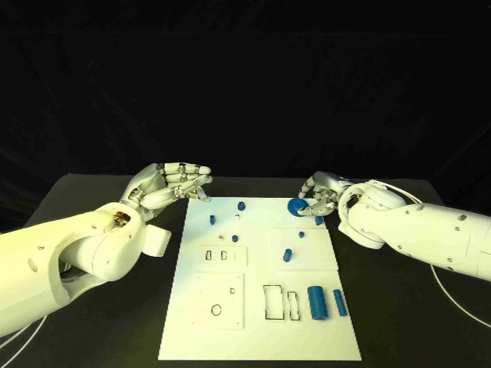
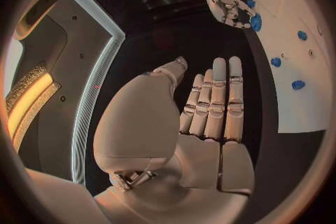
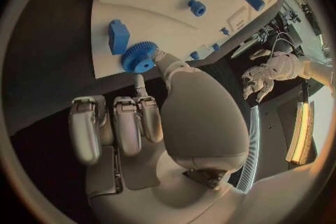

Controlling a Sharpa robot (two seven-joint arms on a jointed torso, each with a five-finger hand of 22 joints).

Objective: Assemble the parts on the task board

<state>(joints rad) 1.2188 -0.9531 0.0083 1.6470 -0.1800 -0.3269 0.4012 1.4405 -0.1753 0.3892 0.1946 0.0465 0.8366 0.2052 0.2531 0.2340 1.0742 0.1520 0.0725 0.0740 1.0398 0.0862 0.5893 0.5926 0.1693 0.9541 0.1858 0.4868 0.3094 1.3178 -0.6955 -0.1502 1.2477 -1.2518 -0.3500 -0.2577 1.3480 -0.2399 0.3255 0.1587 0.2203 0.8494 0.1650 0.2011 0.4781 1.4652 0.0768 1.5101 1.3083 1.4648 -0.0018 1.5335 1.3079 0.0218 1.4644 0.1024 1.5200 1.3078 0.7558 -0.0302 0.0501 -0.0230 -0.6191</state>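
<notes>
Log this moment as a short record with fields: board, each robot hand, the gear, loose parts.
board: white task board in the middle of the black table, lying flat
right robot hand: right robot hand at the board's far right edge, thumb and a finger on the blue gear
left robot hand: left robot hand above the table beside the board's far left corner, fingers apart, holding nothing
gear: toothed blue wheel at the board's far edge, next to a small blue block
loose parts: two blue cylinders lying near the board's near right side
</notes>
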